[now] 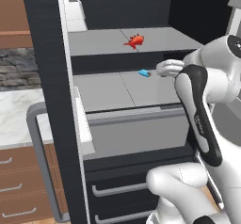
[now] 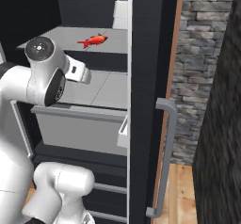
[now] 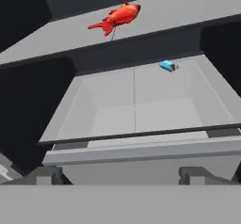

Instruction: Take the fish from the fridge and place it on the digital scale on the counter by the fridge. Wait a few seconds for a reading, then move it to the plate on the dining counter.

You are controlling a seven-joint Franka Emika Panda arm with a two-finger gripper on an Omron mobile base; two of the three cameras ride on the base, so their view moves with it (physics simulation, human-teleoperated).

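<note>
Pincer [image 3: 121, 175] tips spread apart, empty, w/ fish [image 3: 116, 17] on upper fridge [image 1: 47, 77] shelf; we judge it light, stiff, spiky—grip mid-body across flanks.

A kitchen corner. On the left, a rough grey stone wall [image 1: 19, 70] runs behind a white marble-topped desk [image 1: 16, 115], with a brown wooden wall cabinet [image 1: 14, 16] hung above the stone. Below the marble top sit brown wooden drawers [image 1: 19, 190] with curved silver handles [image 1: 19, 212]. On the right, the same grey stone wall [image 2: 197, 77] reaches down to a light wooden plank floor [image 2: 181, 195]. A dark, coarse-textured panel [image 2: 221, 138] stands near on the far right.
</note>
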